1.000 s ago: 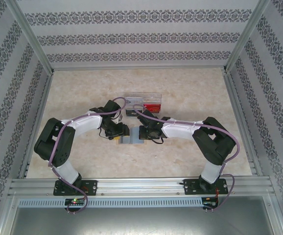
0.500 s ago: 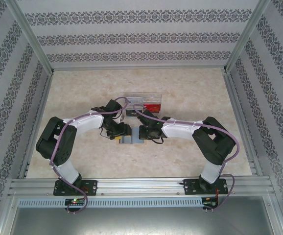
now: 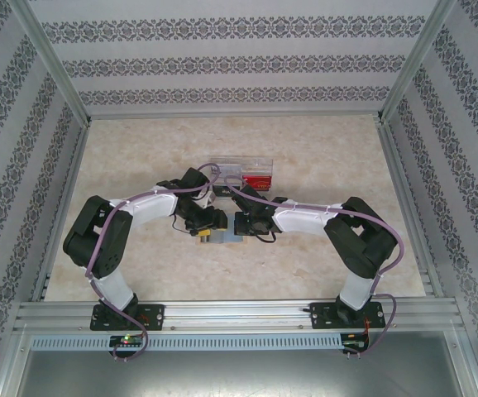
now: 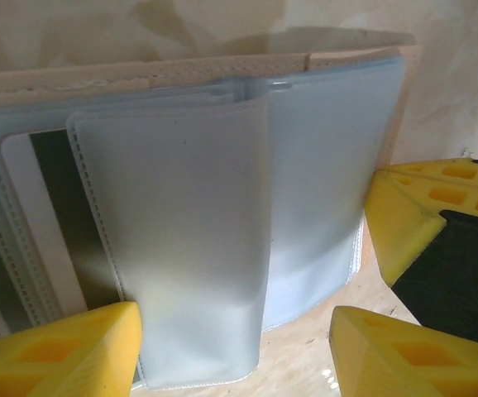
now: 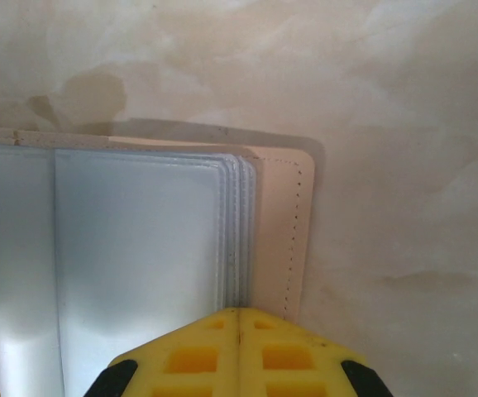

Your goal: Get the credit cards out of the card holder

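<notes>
Pinning the floppy card holder (image 5: 140, 248) with your closed right hand (image 5: 239, 329), pinch the stiff, slick card (image 4: 45, 223) by its edge with your wide-open left hand (image 4: 235, 351).

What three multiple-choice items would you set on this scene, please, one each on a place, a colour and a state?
1. Where is the card holder?
A. At the far left corner.
B. On the table, on the near side of the clear tray.
C. Beside the left arm's base.

2. What colour is its outer cover?
A. Tan.
B. Black.
C. Green.

3. How is the left end effector?
A. Shut on a red card.
B. Shut on nothing.
C. Open.

Answers:
1 B: the top view shows it lying on the table nearer the bases than the tray.
2 A: the right wrist view shows a stitched tan edge.
3 C: its yellow fingers stand apart, either side of a sleeve.
</notes>
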### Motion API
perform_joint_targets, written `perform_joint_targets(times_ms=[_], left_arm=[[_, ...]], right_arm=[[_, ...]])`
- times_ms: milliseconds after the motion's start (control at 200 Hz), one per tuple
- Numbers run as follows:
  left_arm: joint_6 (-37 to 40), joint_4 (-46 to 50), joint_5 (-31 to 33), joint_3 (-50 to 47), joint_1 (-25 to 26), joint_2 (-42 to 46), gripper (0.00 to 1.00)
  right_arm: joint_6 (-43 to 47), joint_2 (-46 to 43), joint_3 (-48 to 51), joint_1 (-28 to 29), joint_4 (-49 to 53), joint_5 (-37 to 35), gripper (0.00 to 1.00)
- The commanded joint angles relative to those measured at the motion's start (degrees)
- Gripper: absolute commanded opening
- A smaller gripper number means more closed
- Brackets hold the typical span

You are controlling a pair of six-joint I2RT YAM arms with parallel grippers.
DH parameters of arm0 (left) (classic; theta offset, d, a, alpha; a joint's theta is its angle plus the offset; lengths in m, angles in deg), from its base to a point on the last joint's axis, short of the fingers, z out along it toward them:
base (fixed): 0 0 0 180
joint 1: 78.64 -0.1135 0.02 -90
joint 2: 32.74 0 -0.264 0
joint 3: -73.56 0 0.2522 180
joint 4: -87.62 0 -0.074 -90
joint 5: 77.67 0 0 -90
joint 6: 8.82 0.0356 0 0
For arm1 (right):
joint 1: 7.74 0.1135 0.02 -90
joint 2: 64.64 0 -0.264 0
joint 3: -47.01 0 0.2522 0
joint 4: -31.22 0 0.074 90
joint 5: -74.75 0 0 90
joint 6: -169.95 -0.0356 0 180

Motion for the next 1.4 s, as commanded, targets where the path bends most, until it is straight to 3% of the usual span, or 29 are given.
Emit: perform_joint_targets(times_ms=[0,275,854,1149,1394], left_arm=[[1.2,-0.8,-0.6,0.9,0.7,-0.3,0.63],[1.2,-3.6,-5.1,2.6,0.9,-3.0,0.62],[2.2,-3.5,-10.0,13.0,5.4,-10.1,0.6],[3.3,-0.4,-14.2,16.8,7.0,-5.3,0.6],[3.9,3.5,-8.1,15.2,4.9,0.9,0.6]], right_arm=[[-1.0,2.9,0.5,0.4,2.1,1.0,0.0],[-1.4,1.2,1.4,0.4,1.5,-0.2,0.0],[-4.5,-15.2,10.6,-4.5,0.9,-6.2,0.0],[-5.2,-16.4,12.5,-5.6,0.6,-6.2,0.01],[-4.4,-14.4,10.9,-5.3,0.4,-5.2,0.01]])
